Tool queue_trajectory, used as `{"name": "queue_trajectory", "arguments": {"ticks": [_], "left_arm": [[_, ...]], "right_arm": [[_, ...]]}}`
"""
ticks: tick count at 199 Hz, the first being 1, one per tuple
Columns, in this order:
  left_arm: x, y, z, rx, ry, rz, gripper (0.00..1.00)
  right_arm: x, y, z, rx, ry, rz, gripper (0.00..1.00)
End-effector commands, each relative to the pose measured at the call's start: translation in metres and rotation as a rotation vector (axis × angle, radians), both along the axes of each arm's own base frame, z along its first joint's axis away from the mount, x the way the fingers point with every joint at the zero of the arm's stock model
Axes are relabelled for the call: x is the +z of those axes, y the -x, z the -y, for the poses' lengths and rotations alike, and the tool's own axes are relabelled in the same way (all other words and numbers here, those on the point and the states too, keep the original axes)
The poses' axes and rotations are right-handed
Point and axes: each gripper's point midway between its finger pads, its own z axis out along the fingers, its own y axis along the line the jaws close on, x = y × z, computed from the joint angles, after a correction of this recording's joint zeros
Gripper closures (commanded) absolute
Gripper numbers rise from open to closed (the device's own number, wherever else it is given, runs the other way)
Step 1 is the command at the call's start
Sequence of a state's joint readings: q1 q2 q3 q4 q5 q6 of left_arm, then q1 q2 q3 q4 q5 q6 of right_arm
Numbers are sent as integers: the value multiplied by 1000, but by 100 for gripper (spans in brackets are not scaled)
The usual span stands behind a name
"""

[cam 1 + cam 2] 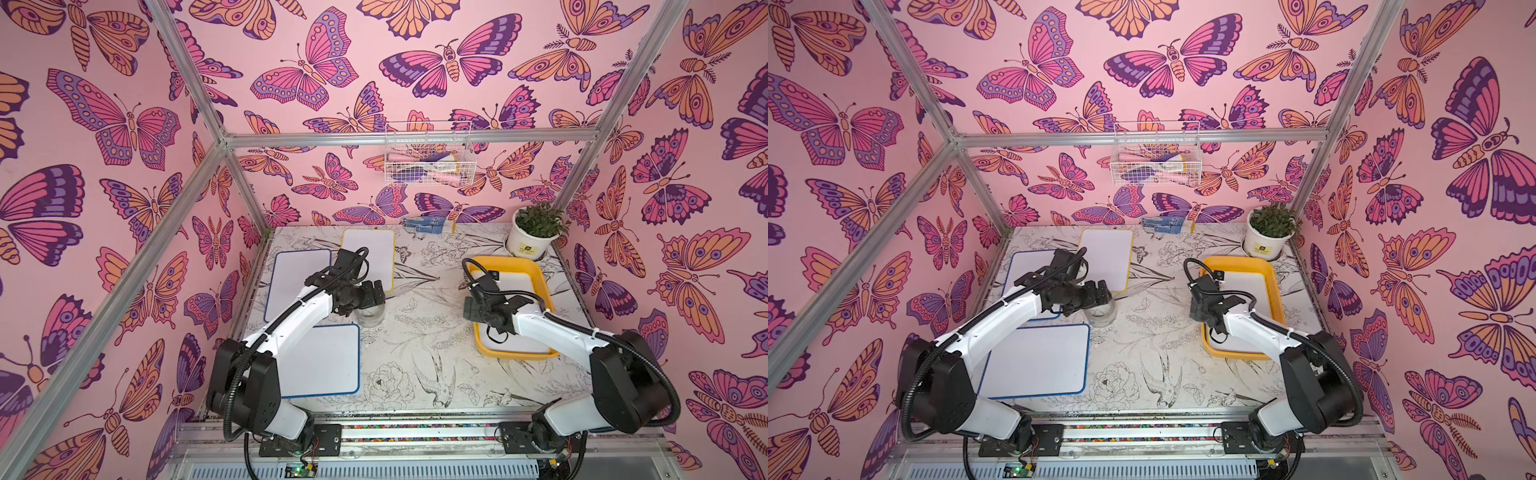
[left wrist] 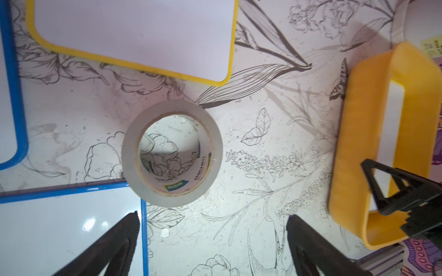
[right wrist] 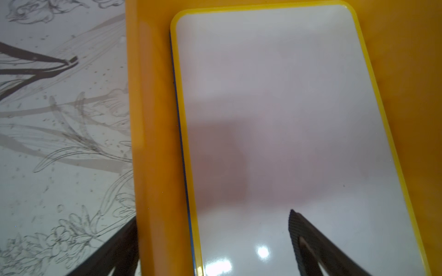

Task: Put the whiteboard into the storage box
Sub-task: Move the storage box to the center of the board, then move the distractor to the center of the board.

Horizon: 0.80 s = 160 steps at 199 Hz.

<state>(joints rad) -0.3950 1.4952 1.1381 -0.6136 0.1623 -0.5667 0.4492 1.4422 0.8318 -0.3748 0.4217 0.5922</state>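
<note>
The storage box [image 1: 507, 260] is a yellow-orange tray at the right of the table, seen in both top views [image 1: 1237, 261]. A yellow-framed whiteboard [image 3: 287, 107] lies flat inside it, and a thin blue edge shows beneath that board. My right gripper [image 3: 212, 217] is open and straddles the box's left wall, one finger over the board and one outside. On the table lie a yellow-framed whiteboard [image 1: 370, 249] and two blue-framed ones [image 1: 299, 274] [image 1: 328, 361]. My left gripper [image 2: 213, 216] hangs open and empty over the table.
A roll of clear tape [image 2: 172, 153] stands just ahead of the left fingertips, between the boards. A potted plant [image 1: 530, 239] sits at the back right corner, behind the box. A blue glove [image 1: 426, 224] lies at the back edge. A white wire basket [image 1: 430, 160] hangs on the back wall.
</note>
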Motion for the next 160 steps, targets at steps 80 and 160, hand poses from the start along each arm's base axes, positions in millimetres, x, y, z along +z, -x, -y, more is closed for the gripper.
{"name": "queue_trajectory", "arguments": {"ticks": [80, 160], "left_arm": [[-31, -14, 35, -28, 19, -80, 4], [-66, -41, 91, -82, 58, -137, 5]], "right_arm": [[53, 16, -25, 83, -292, 168, 6], [116, 46, -2, 78, -309, 336, 6]]}}
